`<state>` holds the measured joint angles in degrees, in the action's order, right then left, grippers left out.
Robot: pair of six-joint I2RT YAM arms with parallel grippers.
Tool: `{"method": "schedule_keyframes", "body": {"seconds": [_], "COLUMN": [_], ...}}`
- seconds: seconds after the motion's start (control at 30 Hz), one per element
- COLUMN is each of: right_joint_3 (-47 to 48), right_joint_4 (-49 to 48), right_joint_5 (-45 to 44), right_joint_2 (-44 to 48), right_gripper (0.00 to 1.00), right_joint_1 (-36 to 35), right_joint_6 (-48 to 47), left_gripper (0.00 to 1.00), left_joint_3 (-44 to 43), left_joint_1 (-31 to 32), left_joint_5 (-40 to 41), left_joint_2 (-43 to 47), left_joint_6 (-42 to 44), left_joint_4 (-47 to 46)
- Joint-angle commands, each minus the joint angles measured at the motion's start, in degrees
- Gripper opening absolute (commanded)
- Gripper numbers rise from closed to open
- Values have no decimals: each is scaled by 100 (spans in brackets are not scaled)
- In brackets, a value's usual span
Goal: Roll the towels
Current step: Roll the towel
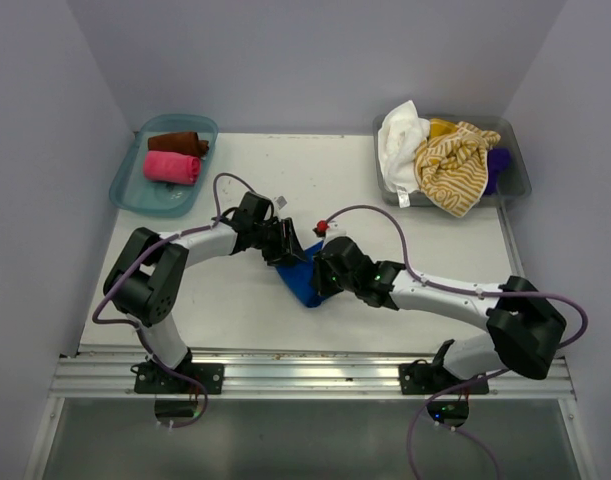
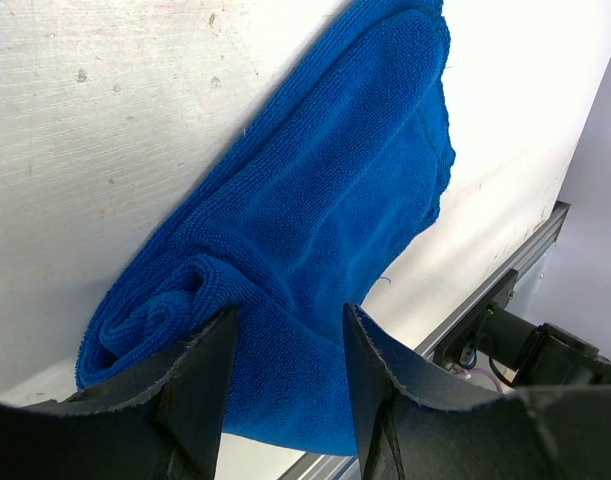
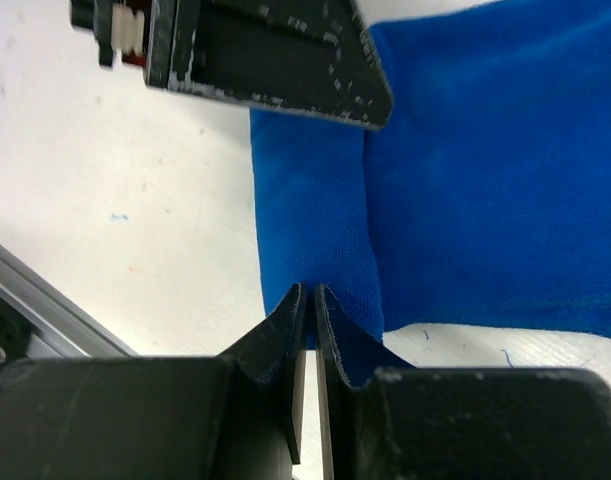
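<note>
A royal blue towel (image 1: 303,285) lies mid-table, partly rolled at one end. My left gripper (image 1: 283,246) is open and straddles that rolled end (image 2: 175,305), with its fingers (image 2: 200,385) on either side of the cloth. My right gripper (image 1: 323,272) is shut just above the towel's folded edge (image 3: 315,200), holding nothing. The left gripper's body also shows at the top of the right wrist view (image 3: 275,60). The towel lies in folds beyond my left gripper.
A teal tray (image 1: 125,185) at the back left holds a rolled brown towel (image 1: 177,143) and a rolled pink towel (image 1: 171,167). A grey tray (image 1: 515,160) at the back right holds loose white (image 1: 400,135), yellow striped (image 1: 453,165) and purple (image 1: 497,165) towels. A metal rail (image 1: 305,375) runs along the near edge.
</note>
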<state>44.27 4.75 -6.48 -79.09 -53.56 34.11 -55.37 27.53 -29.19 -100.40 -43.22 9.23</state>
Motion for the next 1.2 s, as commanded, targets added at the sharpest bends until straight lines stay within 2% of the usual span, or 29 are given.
{"method": "schedule_keyframes", "body": {"seconds": [0.0,0.33,0.6,0.7,0.73,0.83,1.17], "right_joint_3": [380,424,1030,1338,1530,1847,2261], "right_joint_4": [289,676,1387,1554,1703,1897,1740], "right_joint_5": [-187,-424,-995,-1206,-1276,-1654,-2120], "right_joint_2": [-229,-1047,-310,-344,-527,-975,-1873], "right_gripper": [11,8,9,15,24,39,53], "right_joint_1": [-111,-382,-541,-638,-751,-1120,-1570], "right_joint_6": [-317,-220,-483,-746,-817,-1099,-1776], "left_gripper": [51,51,51,51,51,51,50], "left_joint_3": [176,106,88,80,79,88,88], "left_joint_1": [24,24,24,24,16,24,24], "left_joint_5": [186,186,124,107,106,98,-8], "left_joint_2": [-190,-199,-217,-217,-208,-225,-314], "left_joint_6": [253,297,323,314,314,297,209], "left_joint_4": [-36,34,87,78,78,87,114]}}
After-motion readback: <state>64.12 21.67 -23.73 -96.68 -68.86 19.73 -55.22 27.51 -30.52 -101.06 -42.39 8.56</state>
